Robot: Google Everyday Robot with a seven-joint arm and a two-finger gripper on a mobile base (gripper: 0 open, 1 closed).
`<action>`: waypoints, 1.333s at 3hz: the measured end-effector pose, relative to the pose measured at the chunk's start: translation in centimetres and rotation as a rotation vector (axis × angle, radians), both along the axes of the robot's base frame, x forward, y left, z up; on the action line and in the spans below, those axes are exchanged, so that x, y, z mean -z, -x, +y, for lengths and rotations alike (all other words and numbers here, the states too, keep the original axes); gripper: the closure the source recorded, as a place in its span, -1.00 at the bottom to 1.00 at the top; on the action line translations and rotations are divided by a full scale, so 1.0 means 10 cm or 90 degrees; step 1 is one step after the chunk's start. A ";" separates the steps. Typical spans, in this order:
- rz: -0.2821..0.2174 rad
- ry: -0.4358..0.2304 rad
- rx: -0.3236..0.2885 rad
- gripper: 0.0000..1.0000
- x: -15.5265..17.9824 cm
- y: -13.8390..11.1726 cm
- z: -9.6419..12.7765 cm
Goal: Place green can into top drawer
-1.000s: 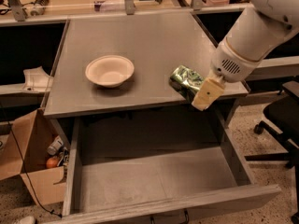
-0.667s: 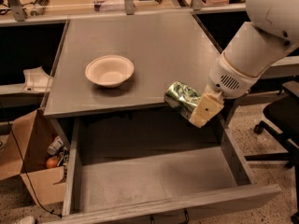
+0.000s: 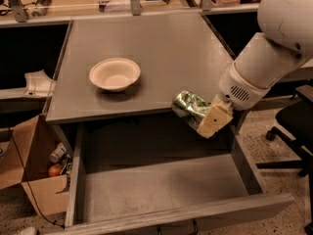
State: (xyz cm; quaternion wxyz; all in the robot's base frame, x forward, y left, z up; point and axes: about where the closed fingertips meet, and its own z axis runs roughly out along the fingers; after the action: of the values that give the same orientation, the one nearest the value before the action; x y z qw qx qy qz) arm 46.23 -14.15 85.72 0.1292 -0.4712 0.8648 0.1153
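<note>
The green can [image 3: 190, 106], shiny green and silver with dented sides, is held on its side by my gripper [image 3: 201, 115], which is shut on it. The can hangs in the air at the desk's front edge, over the back right part of the open top drawer [image 3: 146, 190]. The drawer is pulled far out, wide and shallow, with a grey wood-grain floor and nothing in it. My white arm [image 3: 264, 58] comes in from the upper right.
A cream round bowl [image 3: 115, 74] sits on the grey desk top [image 3: 161, 38]. A cardboard box [image 3: 29, 180] with items stands on the floor at left. A black office chair [image 3: 293, 126] is at right. Clutter lies along the back shelf.
My gripper has carried the green can down and to the left, from beside the desk's front right edge to over the open drawer. The bowl and drawer have not moved.
</note>
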 end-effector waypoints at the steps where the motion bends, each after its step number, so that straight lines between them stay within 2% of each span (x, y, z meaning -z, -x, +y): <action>1: 0.030 -0.028 -0.018 1.00 0.49 0.03 0.02; 2: 0.030 -0.028 -0.018 1.00 0.49 0.03 0.02; 3: 0.075 -0.047 -0.001 1.00 0.74 0.19 0.14; 4: 0.105 -0.064 0.006 1.00 0.97 0.30 0.27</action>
State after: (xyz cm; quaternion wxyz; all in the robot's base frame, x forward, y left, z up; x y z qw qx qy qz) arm 43.28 -11.50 76.07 0.0815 -0.4491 0.8678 0.1963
